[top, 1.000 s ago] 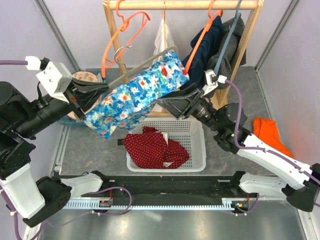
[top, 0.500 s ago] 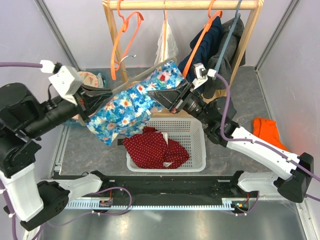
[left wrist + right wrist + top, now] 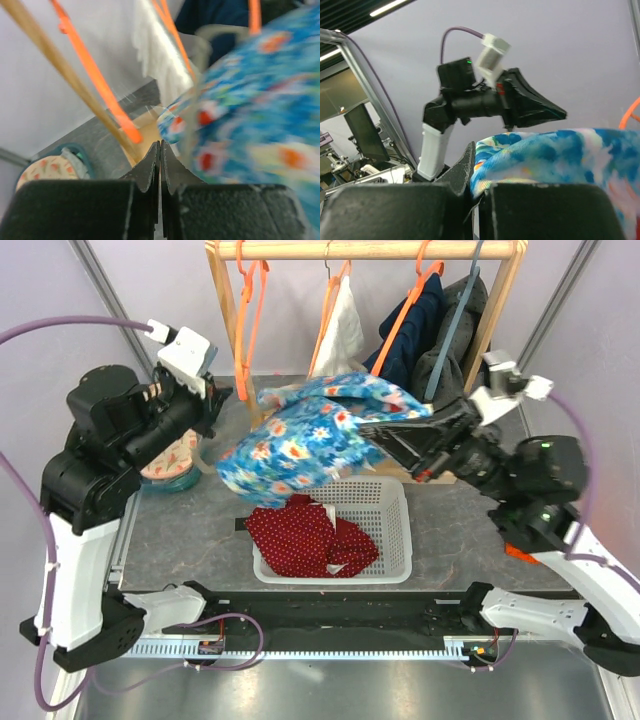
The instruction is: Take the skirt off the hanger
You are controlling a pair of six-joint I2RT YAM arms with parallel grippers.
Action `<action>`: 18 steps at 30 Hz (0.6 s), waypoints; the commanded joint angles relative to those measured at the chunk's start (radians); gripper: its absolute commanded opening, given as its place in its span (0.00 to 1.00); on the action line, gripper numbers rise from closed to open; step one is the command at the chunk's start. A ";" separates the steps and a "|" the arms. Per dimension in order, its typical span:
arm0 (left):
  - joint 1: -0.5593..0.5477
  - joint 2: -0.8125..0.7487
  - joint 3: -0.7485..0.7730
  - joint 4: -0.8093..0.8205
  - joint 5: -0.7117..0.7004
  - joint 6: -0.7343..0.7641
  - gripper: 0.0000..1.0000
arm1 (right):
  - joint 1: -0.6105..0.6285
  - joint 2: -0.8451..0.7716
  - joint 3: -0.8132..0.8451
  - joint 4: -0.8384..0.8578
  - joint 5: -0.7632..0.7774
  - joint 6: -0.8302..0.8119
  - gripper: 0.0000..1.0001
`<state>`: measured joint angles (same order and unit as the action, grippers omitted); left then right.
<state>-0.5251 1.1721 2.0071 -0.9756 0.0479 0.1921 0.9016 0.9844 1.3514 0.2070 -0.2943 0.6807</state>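
At the centre of the worktop (image 3: 185, 530), the white basket (image 3: 404, 540) contains a dark red dotted cloth. The cloth lies crumpled on the basket floor. Above the basket, the blue floral skirt (image 3: 300, 445) hangs in mid-air. The right gripper (image 3: 372, 428) has its jaws closed on one edge of this garment, and the right wrist view shows fabric pinched between them. The left gripper (image 3: 214, 400) sits beside the left post of the wooden rack (image 3: 370, 249), near the floral garment. Its jaws are pressed fully together with nothing between them. On the rack rail, a bare orange hanger (image 3: 246, 325) hangs at the left, near the left gripper. Further orange hangers carry a white garment (image 3: 340, 330) and a navy garment (image 3: 410, 340).
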 commanded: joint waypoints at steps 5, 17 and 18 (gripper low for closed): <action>0.007 0.047 0.025 0.129 -0.235 0.026 0.02 | 0.010 -0.096 0.235 -0.254 -0.028 -0.145 0.00; 0.007 0.000 -0.063 0.052 0.008 -0.006 0.02 | 0.007 -0.004 0.296 -0.313 -0.009 -0.164 0.00; 0.007 -0.023 -0.121 0.049 0.068 -0.009 0.02 | 0.008 0.006 0.307 -0.316 -0.006 -0.170 0.00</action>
<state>-0.5213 1.2057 1.9850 -0.9016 -0.0685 0.1932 0.9062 0.9260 1.6085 -0.0990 -0.3107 0.5365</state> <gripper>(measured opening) 0.022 0.019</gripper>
